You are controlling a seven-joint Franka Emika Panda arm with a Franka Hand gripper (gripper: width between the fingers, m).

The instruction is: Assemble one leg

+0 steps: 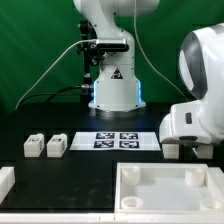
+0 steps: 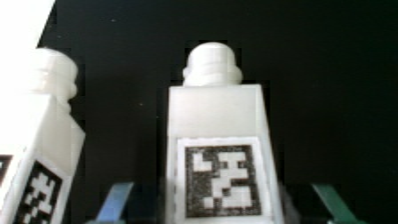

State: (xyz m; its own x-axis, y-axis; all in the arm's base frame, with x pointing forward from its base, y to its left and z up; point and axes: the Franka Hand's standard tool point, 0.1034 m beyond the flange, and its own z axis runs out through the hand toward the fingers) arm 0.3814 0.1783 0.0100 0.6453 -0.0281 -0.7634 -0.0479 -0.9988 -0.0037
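Note:
In the wrist view a white blocky leg (image 2: pixel 217 120) with a black-and-white tag and a rounded peg tip lies between my fingers. My gripper (image 2: pixel 228 205) is closed on the leg. One fingertip (image 2: pixel 121 200) and the other hold the leg's sides. A second leg (image 2: pixel 39 130) lies beside it, outside the fingers. In the exterior view my gripper (image 1: pixel 178 148) is low over the table at the right. The arm partly hides the legs under it. Two more legs (image 1: pixel 33 146) (image 1: pixel 56 146) lie at the left.
The large white tray-like part (image 1: pixel 165 190) with a raised rim lies at the front right. The marker board (image 1: pixel 118 139) lies in the middle, before the robot base (image 1: pixel 112 90). Another white part (image 1: pixel 5 180) shows at the front left edge.

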